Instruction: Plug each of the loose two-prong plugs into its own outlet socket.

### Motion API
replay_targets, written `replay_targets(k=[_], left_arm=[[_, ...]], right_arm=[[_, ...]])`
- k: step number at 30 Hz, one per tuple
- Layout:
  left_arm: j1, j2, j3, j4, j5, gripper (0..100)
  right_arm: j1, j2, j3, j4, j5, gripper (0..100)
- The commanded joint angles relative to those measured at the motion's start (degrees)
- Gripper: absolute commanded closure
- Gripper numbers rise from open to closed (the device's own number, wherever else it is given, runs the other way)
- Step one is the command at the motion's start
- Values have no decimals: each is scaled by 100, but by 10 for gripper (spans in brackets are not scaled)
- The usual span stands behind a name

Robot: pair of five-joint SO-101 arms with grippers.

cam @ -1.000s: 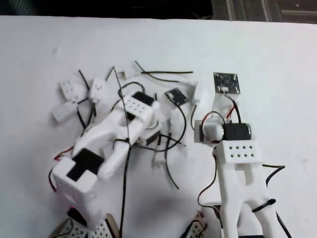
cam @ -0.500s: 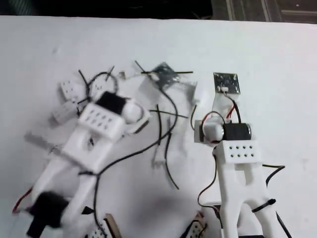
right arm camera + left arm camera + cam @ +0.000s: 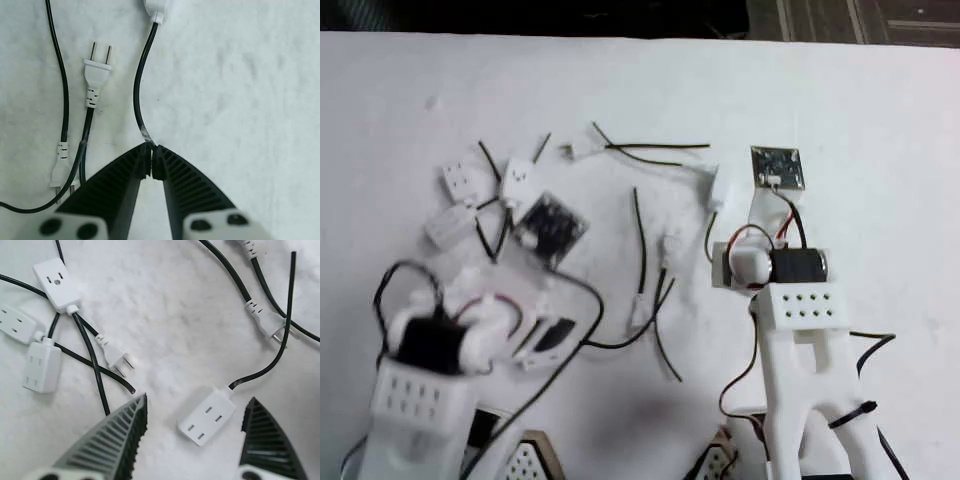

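Left tool (image 3: 197,401) hangs wide open just above the white bench (image 3: 170,300). Its ribbed jaws stand on either side of a white outlet block (image 3: 206,416), which lies flat with its slots up and touches neither jaw. A black lead (image 3: 270,367) runs from that block past one jaw. Near the other jaw lies a loose two-prong plug (image 3: 116,359) with bare prongs, its own lead crossing two others. Farther off sits a cluster of three white outlet blocks (image 3: 41,365), none with a plug in it. A second loose plug (image 3: 271,324) lies well apart on the far side.

Right tool (image 3: 151,152) is closed, its jaw tips pinching a black cord (image 3: 137,90) that runs to a white corded outlet (image 3: 159,7). Just beside the cord lies a white flat plug (image 3: 97,70) with its prongs free. A smaller plug (image 3: 61,176) lies close to one jaw.

From above, the left arm (image 3: 415,390) sits at the near left of the bench. The right arm (image 3: 805,330) stands to its right, with the corded outlet just beyond it.
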Motion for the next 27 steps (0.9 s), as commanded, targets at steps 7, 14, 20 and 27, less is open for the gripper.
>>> replay_targets(k=[7,14,20,27], left_arm=[[-523,-40,149,62,-1029,727],[-752,2035,-316,62,-2268,714],[-699,3697,-853,35,-2927,683],[-673,4716,-1099,0,-3376,683]], right_arm=[[66,-207,-26,-4,44,981],[48,-180,-26,-13,44,981],[66,-171,-26,-22,44,981],[57,-171,-26,-22,44,981]])
